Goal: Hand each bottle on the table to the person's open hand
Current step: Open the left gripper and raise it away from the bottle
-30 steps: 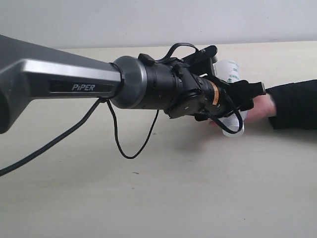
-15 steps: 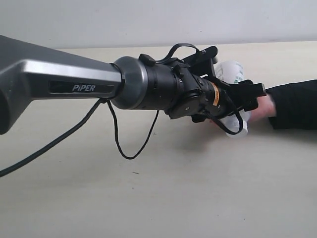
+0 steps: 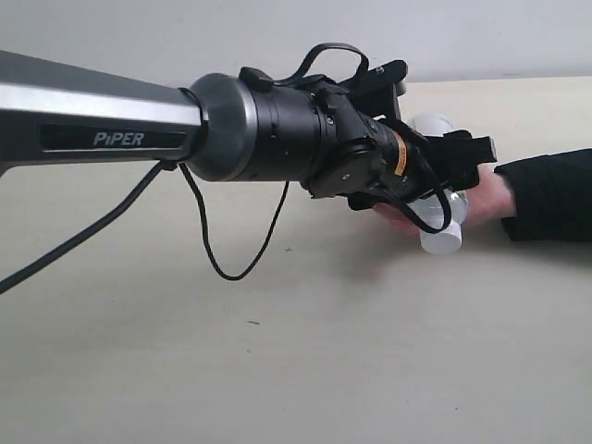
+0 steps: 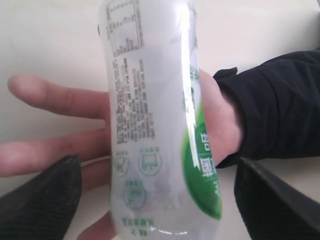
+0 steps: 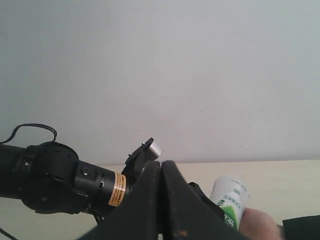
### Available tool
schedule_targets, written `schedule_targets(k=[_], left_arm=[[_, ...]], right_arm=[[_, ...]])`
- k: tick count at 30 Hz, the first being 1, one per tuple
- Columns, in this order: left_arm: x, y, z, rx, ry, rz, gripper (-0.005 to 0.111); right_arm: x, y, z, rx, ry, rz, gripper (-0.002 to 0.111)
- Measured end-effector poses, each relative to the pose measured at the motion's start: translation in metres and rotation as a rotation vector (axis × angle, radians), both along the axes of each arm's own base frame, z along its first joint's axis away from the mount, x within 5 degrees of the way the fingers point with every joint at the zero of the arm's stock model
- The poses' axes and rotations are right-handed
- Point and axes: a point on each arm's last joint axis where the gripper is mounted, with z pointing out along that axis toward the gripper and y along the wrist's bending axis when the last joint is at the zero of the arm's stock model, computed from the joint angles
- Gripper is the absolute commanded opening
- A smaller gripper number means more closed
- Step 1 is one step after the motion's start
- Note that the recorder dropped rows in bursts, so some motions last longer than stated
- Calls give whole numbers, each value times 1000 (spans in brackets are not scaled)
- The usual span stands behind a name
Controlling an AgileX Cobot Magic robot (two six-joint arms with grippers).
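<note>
The clear bottle with the green-white label [image 4: 155,125] lies across the palm of the person's open hand [image 4: 55,95]. My left gripper [image 4: 157,162] is open; its black fingers [image 4: 50,195] stand wide on either side of the bottle without touching it. In the exterior view the left gripper [image 3: 462,162] reaches far right over the hand [image 3: 490,194], and the bottle [image 3: 442,239] leans there. My right gripper [image 5: 161,165] is shut and empty, raised off the table. The other bottles are out of view.
A black sleeve [image 3: 550,194] enters from the right edge. The left arm's grey link and black wrist [image 3: 268,129] span the scene, with a cable [image 3: 222,264] hanging below. The pale table [image 3: 277,351] spreads beneath, and a plain wall stands behind.
The bottle has tipped and sunk lower onto the palm. The left arm has risen a little and shifted slightly left.
</note>
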Motion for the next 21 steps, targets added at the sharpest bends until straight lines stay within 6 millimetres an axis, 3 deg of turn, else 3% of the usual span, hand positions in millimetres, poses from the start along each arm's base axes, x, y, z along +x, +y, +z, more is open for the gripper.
schedule_targets(k=[4,7,10,14,18,21], left_arm=[[-2,4,15,32,-30,-23,79],[-4,7,35,39,-80,-53,70],[-8,12,61,48,-141,-87,47],[-19,27,102,106,-212,-124,0],[-33,49,134,257,-232,-169,0],[-44,65,146,355,-224,-204,0]], right_arm=[[0,0,0,0,0,0,0],[0,0,0,0,0,0,0],[0,0,0,0,0,0,0],[0,0,0,0,0,0,0],[0,0,0,0,0,0,0],[0,0,0,0,0,0,0]])
